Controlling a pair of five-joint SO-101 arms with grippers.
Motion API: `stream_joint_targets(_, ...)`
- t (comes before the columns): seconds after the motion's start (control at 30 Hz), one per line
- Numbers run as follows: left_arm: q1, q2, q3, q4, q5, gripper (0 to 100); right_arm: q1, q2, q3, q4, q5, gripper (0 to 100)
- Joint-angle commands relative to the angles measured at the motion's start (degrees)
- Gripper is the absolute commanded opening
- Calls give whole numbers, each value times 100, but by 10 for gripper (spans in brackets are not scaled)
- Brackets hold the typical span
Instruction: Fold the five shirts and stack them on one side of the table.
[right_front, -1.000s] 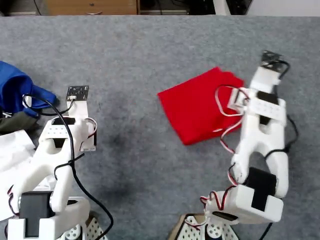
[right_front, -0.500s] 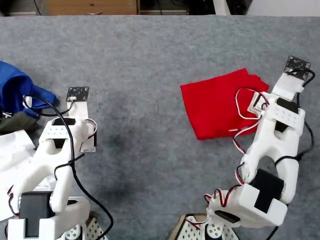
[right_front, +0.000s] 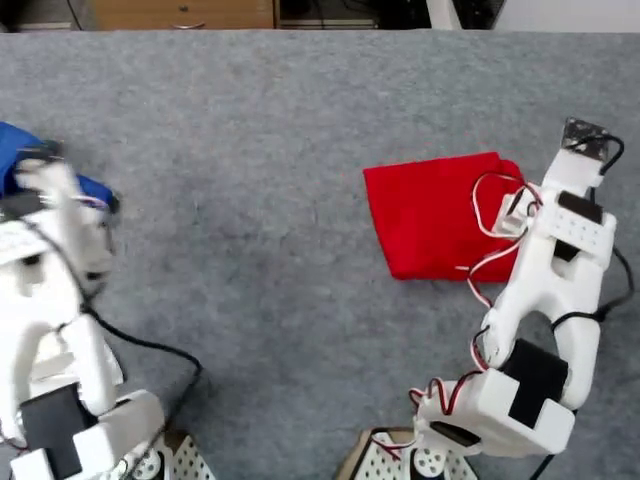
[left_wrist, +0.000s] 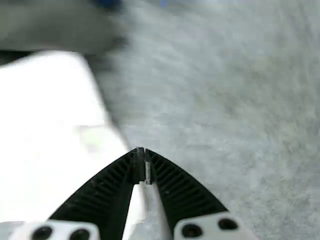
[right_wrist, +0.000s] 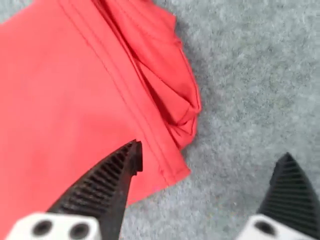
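Observation:
A folded red shirt (right_front: 435, 215) lies flat on the grey table at the right. My right arm (right_front: 555, 250) stands over its right edge. In the right wrist view my right gripper (right_wrist: 210, 162) is open just above the red shirt (right_wrist: 75, 95), one finger over the fabric's bunched hem and the other over bare table. A blue shirt (right_front: 20, 165) lies at the far left. My left arm (right_front: 45, 250) is beside it. My left gripper (left_wrist: 140, 167) is shut, hovering at the edge of a white shirt (left_wrist: 45, 145), with a grey-green cloth (left_wrist: 50, 30) beyond.
The grey felt table (right_front: 260, 180) stretches wide between the two arms. A wooden cabinet (right_front: 180, 12) stands past the far edge. The arm bases sit at the near edge.
The right arm carried the red shirt to the right and squared it, then drew back a little. The left arm swung left over the pile of shirts.

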Motion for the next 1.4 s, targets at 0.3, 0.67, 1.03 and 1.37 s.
stream_joint_targets(0.3, -2963, -22, -624, 308, -1178, 188, -585, -1191, -690, 1213, 79, 161)
stream_joint_targets(0.67, -2831, 1560, 527, -2022, -923, 178, -1727, -1165, -664, 1011, 70, 132)
stream_joint_targets(1.03, -2154, 2026, -703, -554, 18, 19, -1930, -1182, -690, 791, 88, 131)
stream_joint_targets(1.37, 440, 57, -2286, 1266, 62, 18, -2888, -1174, -664, 378, 105, 133)
